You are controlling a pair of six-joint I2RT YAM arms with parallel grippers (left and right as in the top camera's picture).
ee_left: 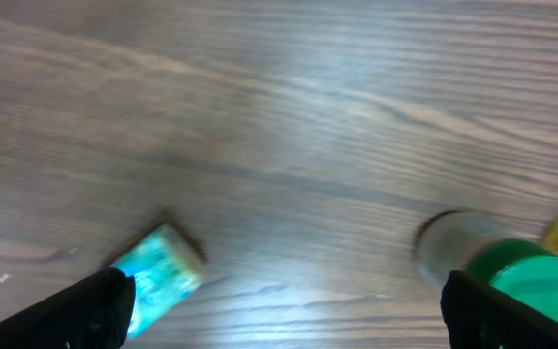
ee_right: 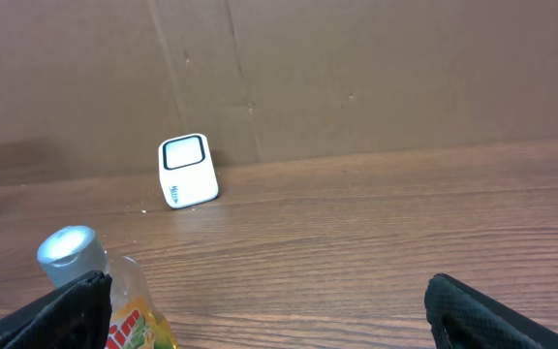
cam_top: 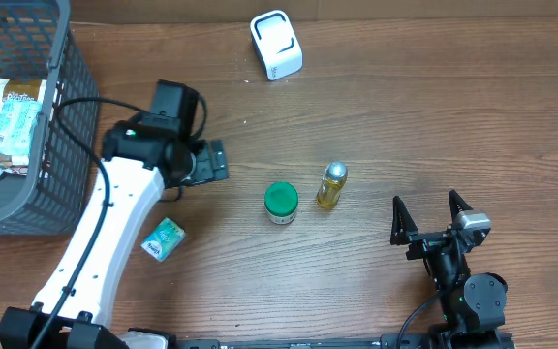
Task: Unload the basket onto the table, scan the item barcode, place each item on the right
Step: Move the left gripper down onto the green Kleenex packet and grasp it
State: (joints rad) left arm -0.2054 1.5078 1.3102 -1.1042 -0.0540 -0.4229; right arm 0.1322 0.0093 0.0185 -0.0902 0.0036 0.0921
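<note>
**Both my grippers wide apart, nothing held**

My left gripper (ee_left: 289, 325) hangs over the brown wood-grain table (cam_top: 405, 107) with its black fingers spread and nothing between them. My right gripper (cam_top: 427, 219) stands near the table's front edge, equally splayed and empty.

Readable writing is scarce. The small bottle of yellow liquid with a silver cap (ee_right: 90, 291) has red letters on its label, cut off by the frame edge and ending in "im". The white, rounded-cornered scanner box with a dark-outlined window (ee_right: 186, 171) bears a tiny mark I cannot read.

The left wrist camera is blurred. It shows the small teal carton (ee_left: 158, 276) lying flat just inside my left finger, and the short jar with a green lid (ee_left: 516, 276) by the other finger.

From overhead, jar and bottle sit side by side mid-table, between my two arms. The scanner stands at the far edge, well apart from both grippers. The dark grey mesh basket (cam_top: 61, 116) (holding some packets) is far left.
</note>
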